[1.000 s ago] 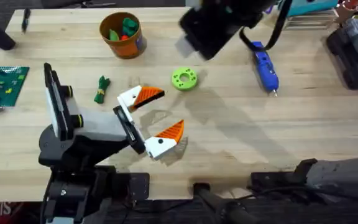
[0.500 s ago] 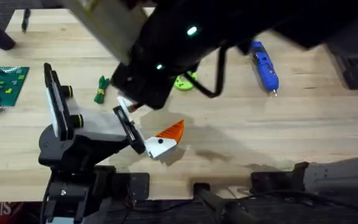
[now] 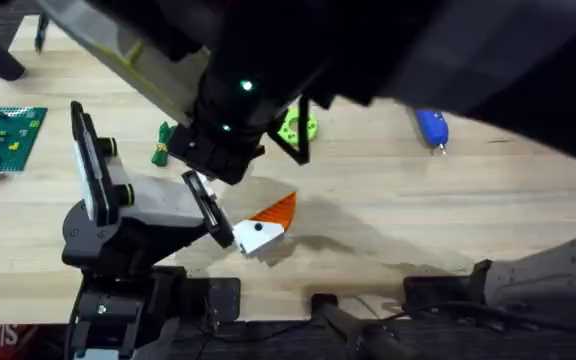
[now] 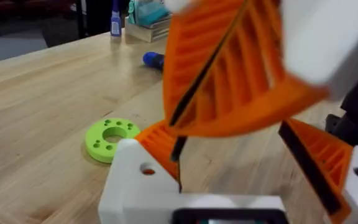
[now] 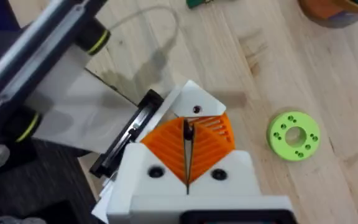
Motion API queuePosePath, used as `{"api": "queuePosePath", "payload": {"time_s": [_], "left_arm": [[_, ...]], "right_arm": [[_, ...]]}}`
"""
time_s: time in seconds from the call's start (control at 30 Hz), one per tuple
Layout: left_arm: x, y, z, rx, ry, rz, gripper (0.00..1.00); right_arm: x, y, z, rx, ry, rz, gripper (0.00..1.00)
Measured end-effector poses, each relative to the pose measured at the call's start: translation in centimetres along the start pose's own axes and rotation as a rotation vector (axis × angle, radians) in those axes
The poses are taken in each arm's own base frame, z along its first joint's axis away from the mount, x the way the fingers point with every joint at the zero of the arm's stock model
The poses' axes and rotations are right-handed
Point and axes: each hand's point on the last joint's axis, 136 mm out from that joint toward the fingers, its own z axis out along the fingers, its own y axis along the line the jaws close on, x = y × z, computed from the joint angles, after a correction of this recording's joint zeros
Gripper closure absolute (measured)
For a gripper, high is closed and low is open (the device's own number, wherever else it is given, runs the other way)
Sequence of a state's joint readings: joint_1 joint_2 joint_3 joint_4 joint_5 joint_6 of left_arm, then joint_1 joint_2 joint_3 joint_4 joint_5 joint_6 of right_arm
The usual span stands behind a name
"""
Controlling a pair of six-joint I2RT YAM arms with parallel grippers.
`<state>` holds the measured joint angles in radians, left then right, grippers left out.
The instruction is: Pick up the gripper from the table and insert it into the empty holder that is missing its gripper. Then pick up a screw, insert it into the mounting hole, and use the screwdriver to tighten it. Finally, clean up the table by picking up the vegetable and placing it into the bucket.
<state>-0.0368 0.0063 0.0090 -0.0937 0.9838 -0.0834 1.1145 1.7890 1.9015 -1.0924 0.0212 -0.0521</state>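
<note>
The holder (image 5: 194, 107) sits right under the right claw (image 5: 188, 163), whose orange pads are pressed together, gripping a small dark screw. The left claw (image 4: 241, 168) stands wide open.

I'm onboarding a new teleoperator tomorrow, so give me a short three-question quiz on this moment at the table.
1. True or false: the blue screwdriver lies on the table, in neither arm's grasp.
2. The left gripper has its fingers: A) apart; B) pressed together; C) closed on the screwdriver.
3. Fill in: the right gripper, its orange pads pressed together, hangs over a white finger mount not far from the lime-green ____.
Key: 1 true; 2 A; 3 disc.
</note>
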Motion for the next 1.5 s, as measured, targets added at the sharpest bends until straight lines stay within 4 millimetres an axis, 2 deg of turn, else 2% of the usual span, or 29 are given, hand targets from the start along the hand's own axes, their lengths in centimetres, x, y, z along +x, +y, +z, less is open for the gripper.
{"api": "queuePosePath", "payload": {"time_s": [0.03, 0.37, 0.63, 1.1, 1.5], "left_arm": [[0.0, 0.0, 0.0, 0.000, 0.000, 0.000, 0.014], [0.0, 0.0, 0.0, 0.000, 0.000, 0.000, 0.014], [0.0, 0.0, 0.0, 0.000, 0.000, 0.000, 0.014], [0.0, 0.0, 0.0, 0.000, 0.000, 0.000, 0.015], [0.0, 0.0, 0.0, 0.000, 0.000, 0.000, 0.015]], "right_arm": [[0.0, 0.0, 0.7, 0.000, 0.009, 0.000, 0.998], [-0.2, 0.0, 0.8, 0.001, 0.005, -0.001, 0.998], [0.1, -0.8, 2.2, 0.041, 0.038, -0.001, 0.998], [0.1, -1.6, 2.1, 0.089, 0.037, -0.003, 0.998], [0.3, -0.7, 2.0, 0.076, 0.049, -0.019, 0.998]]}}
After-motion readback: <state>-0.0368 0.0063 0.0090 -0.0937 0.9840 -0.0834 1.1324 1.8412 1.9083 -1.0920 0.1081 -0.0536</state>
